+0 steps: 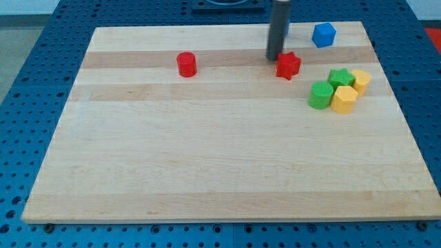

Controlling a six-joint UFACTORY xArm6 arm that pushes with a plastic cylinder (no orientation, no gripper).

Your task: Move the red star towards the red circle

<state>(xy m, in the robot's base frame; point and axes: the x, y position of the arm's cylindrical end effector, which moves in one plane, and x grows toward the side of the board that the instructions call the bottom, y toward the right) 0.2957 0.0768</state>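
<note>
One red star [289, 65] sits beside my tip [274, 58], which touches its upper-left. The red circle [187, 64] lies well apart leftward across bare worktop [207, 158]. No jaws show.

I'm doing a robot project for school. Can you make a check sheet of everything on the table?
Surface: wooden board on a blue perforated table.
Job's things: red star; red circle to the view's left of it, apart.
Clutter: blue cube; green star, green cylinder and two yellow blocks, clustered.
Grippers: none; my tip sits just at the star's upper left.
Cables: nothing seen.
Surroundings: grey floor at the top left, something red at the top right edge.
</note>
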